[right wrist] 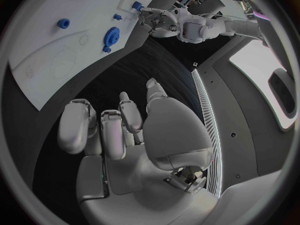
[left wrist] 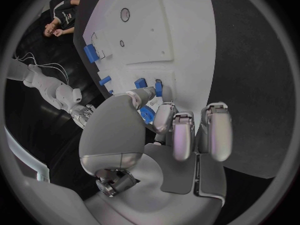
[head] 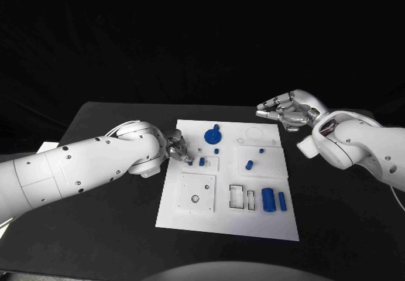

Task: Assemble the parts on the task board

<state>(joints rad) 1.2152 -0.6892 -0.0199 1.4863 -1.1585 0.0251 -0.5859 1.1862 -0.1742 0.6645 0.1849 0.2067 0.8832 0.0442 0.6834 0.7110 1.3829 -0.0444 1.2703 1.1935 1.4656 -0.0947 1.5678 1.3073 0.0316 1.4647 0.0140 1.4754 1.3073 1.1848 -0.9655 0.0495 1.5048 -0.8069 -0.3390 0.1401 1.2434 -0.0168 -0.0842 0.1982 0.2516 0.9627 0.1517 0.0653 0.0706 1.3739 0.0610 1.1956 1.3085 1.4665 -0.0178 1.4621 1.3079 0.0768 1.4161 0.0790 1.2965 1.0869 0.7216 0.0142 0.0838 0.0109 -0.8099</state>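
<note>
The white task board (head: pixel 226 216) lies in the middle of the black table. A blue gear (head: pixel 214 136) stands near its far edge, also seen as the gear (right wrist: pixel 112 35) in the right wrist view. Small blue pegs (head: pixel 203 159) stand close to my left hand (head: pixel 177 146), which hovers at the board's left edge with its fingers (left wrist: pixel 174 135) partly closed, most likely on a peg. Two blue cylinders (head: pixel 268 199) lie at the near right. My right hand (head: pixel 287 108) hangs off the board's far right corner, loosely curved and empty.
A raised square plate (head: pixel 196 193) with round holes sits on the board's near left, with rectangular slots (head: pixel 238 196) beside it. More blue pegs (head: pixel 250 165) stand mid-board. Black table (head: pixel 337 222) surrounds the board on all sides.
</note>
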